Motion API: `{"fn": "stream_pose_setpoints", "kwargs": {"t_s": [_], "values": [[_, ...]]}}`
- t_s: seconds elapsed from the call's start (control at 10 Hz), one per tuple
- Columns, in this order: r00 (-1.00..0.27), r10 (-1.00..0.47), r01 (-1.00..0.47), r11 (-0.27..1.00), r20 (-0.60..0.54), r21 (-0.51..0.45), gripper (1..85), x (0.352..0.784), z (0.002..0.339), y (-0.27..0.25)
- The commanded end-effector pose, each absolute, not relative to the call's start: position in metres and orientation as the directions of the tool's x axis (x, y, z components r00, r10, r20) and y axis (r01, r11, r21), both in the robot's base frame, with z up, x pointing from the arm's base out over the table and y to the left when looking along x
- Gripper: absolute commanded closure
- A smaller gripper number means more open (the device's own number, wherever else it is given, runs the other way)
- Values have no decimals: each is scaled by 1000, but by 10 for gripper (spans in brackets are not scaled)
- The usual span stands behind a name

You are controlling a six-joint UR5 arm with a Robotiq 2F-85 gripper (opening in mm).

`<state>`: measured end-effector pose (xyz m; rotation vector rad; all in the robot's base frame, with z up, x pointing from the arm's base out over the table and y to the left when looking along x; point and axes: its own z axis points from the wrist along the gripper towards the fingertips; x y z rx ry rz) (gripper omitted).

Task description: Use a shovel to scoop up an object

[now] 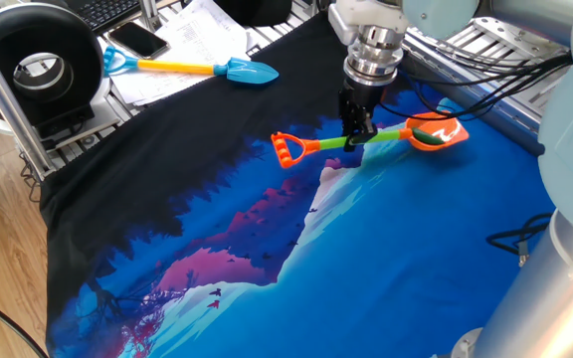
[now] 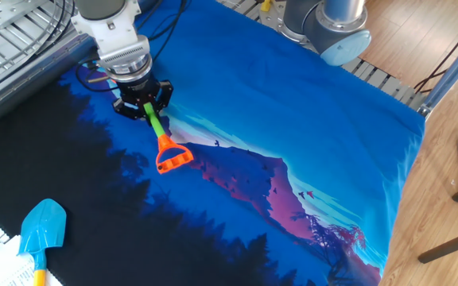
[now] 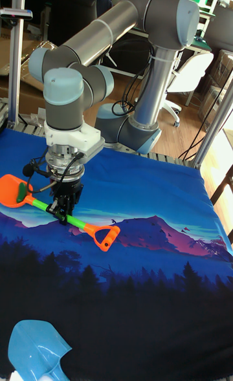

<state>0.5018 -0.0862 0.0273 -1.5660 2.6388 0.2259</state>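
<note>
The shovel has an orange blade, a green shaft and an orange D-handle. It hangs nearly level just above the blue cloth. My gripper is shut on the green shaft near its middle. The same shovel shows from the other side, with the gripper shut on its shaft and the handle pointing toward the camera. The object, small and dark green, rests on the blade. In the tall view the shovel lies under the gripper, and the object sits at the blade's edge.
A blue-bladed shovel with a yellow shaft lies at the cloth's far edge beside papers and a phone. Its blade also shows near the front left corner. Cables run behind the arm. The arm's base stands at the far side.
</note>
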Motion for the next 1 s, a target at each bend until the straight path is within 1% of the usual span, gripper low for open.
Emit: {"fn": "stream_pose_setpoints", "kwargs": {"t_s": [0.0,0.2,0.3,0.4,0.5,0.6,0.7,0.8,0.9], "values": [[-546,-823,-838,537,-155,99,837,507,30,-78],[-573,-803,-820,563,-167,105,833,510,29,-75],[-572,-806,-820,568,-153,77,803,514,27,-82],[-570,-808,-821,566,-151,69,703,517,25,-83],[-565,-811,-825,561,-155,71,587,518,22,-82],[-559,-815,-829,554,-157,78,443,518,20,-80],[-541,-828,-841,536,-147,76,340,516,19,-83],[-520,-845,-854,515,-127,70,260,514,17,-88],[-488,-867,-873,485,-104,55,200,514,14,-96]]}}
